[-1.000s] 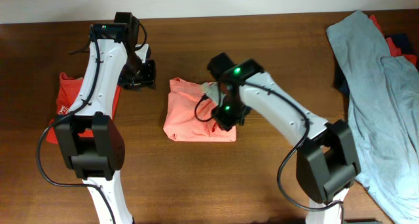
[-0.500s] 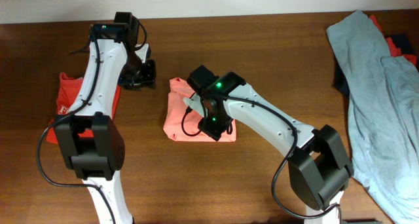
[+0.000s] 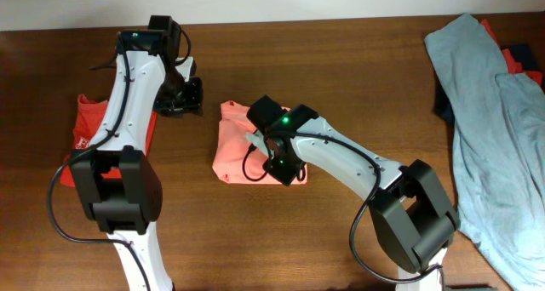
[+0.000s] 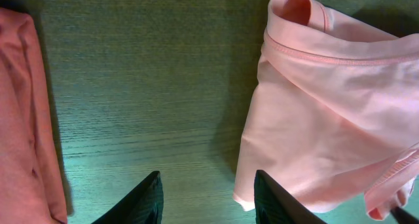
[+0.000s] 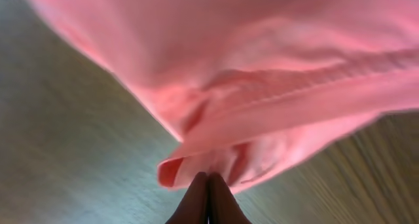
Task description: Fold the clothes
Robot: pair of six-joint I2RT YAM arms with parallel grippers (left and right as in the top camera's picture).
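The salmon-pink T-shirt [image 3: 234, 146] lies partly folded in the middle of the table. My right gripper [image 3: 285, 168] is over its right part, shut on a hem fold of the pink shirt [image 5: 262, 67]; the closed fingertips [image 5: 209, 178] pinch the cloth just above the wood. My left gripper [image 3: 183, 95] is open and empty, hovering over bare table just left of the pink shirt's [image 4: 327, 119] collar end; its fingers [image 4: 208, 198] hold nothing. A red-orange shirt [image 3: 85, 121] lies at the left, also in the left wrist view [image 4: 19, 119].
A grey-blue shirt [image 3: 485, 112] is spread down the right side of the table. More red-orange and dark clothing [image 3: 519, 57] lies under it at the back right. The wooden table [image 3: 341, 61] is bare between the arms and that pile.
My right gripper has come down and closed on the pink shirt. The left arm has not moved.
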